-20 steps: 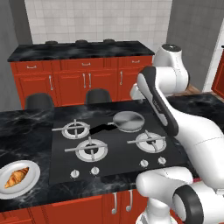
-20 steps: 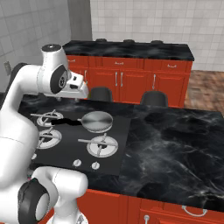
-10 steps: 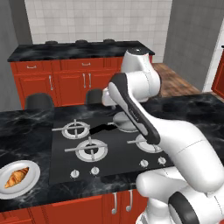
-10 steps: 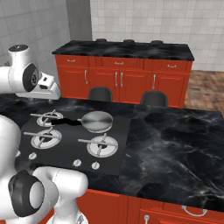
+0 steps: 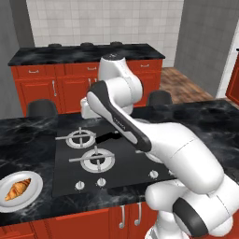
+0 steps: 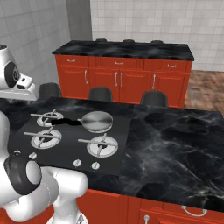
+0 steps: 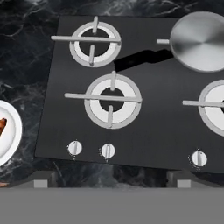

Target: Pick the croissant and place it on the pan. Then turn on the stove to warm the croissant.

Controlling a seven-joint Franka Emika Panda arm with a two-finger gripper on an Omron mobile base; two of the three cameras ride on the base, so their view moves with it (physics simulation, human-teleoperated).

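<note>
Croissant (image 5: 17, 189): lies on the white plate (image 5: 32, 194) at the counter's front left edge, left of the stove.
Handling: likely light, soft and flaky; a gentle pinch across its thick middle should suit.
Stove (image 7: 144, 113): knobs (image 7: 107, 151) along its front edge.
Pan (image 6: 97, 121): on the far right burner, handle pointing left.
Gripper: high above the stove, looking down; its fingers are wide apart.
</note>
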